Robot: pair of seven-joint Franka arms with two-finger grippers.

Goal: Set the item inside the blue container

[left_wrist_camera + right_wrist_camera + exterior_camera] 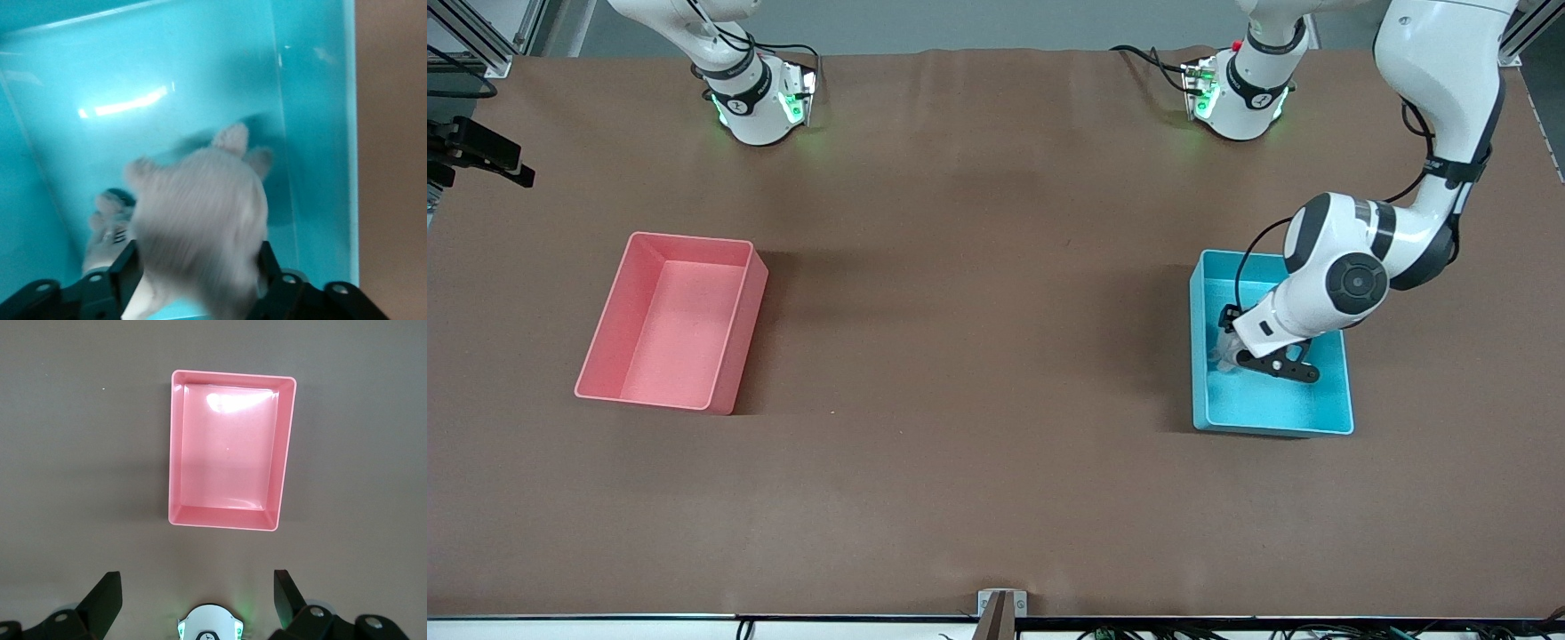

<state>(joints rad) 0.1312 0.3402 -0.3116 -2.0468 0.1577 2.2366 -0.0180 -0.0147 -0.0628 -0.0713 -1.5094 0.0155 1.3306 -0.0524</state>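
Observation:
The blue container (1272,425) stands on the table toward the left arm's end, and its cyan floor (167,73) fills the left wrist view. My left gripper (1230,354) reaches down inside it. Its black fingers (128,263) are spread apart on either side of the item, a pale grey plush toy (200,213), which is blurred between them just above the floor. In the front view the toy (1220,348) shows only as a pale patch under the hand. My right gripper (197,580) is open and holds nothing, high over the table by the right arm's base.
A pink bin (671,322) of like size stands toward the right arm's end, and in the right wrist view the pink bin (230,450) has nothing in it. Brown table surface (978,311) lies between the two bins.

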